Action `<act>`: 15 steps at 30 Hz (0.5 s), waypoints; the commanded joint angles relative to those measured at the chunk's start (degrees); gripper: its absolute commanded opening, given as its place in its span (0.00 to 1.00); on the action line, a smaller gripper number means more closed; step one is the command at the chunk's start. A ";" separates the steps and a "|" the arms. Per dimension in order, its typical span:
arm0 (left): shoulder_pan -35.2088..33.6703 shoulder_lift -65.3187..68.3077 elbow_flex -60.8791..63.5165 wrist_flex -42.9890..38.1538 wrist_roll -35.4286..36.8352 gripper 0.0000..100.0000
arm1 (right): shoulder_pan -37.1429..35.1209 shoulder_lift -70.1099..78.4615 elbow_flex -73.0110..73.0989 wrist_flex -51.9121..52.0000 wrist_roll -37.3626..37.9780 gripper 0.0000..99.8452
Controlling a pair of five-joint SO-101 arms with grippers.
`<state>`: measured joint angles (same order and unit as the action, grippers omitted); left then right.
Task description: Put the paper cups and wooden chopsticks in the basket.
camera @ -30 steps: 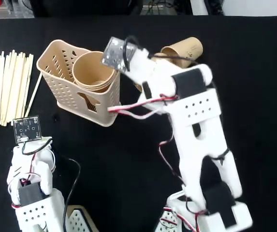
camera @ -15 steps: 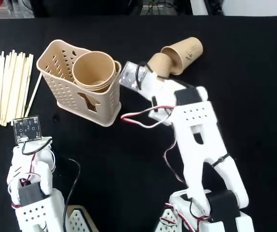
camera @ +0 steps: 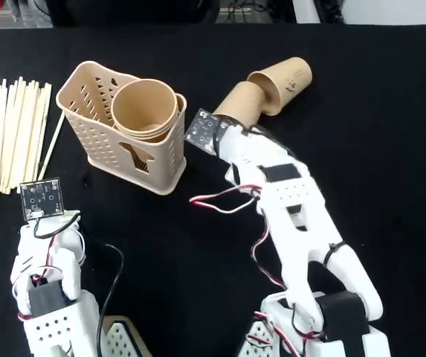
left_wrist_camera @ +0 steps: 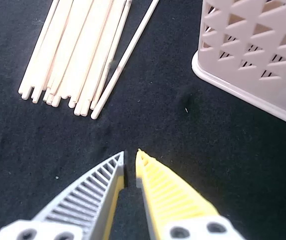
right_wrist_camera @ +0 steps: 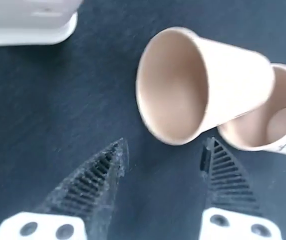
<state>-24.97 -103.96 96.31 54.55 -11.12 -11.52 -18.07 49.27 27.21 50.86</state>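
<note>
The beige plastic basket [camera: 99, 111] stands on the black table cloth [camera: 391, 186] with a stack of paper cups [camera: 144, 108] upright inside it, their rims rising above its wall.

Two more paper cups lie on their sides on the cloth to one side of the basket, touching each other. The nearer lying cup [right_wrist_camera: 192, 85] is just beside the basket, and the farther lying cup [right_wrist_camera: 277, 120] rests against it on the side away from the basket.

The right gripper [right_wrist_camera: 165, 155] sits low over the cloth near the basket's corner with its black jaws spread wide apart and nothing between them. The nearer lying cup turns its open mouth toward this pincer and lies just past the fingertips, in line with the gap and not touching either jaw.

On the basket's other side, the bundle of wooden chopsticks [camera: 15, 134] lies flat on the cloth, with one stick angled off toward the basket.

The left gripper [left_wrist_camera: 130, 160] hovers over bare cloth with its grey and yellow jaws drawn together on nothing. The near ends of the chopsticks are ahead of its tips, apart from them, and the basket's wall is off to one side.
</note>
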 commanded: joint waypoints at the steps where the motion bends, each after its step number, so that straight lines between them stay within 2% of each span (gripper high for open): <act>1: -0.40 -0.53 1.01 0.35 0.18 0.05 | 1.23 -1.45 2.15 -9.32 0.18 0.24; 15: -0.40 -0.53 1.01 0.35 0.18 0.05 | 2.46 13.58 5.76 -35.78 0.09 0.24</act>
<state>-24.97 -103.96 96.31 54.55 -11.12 -11.25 -6.02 55.08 -4.53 50.86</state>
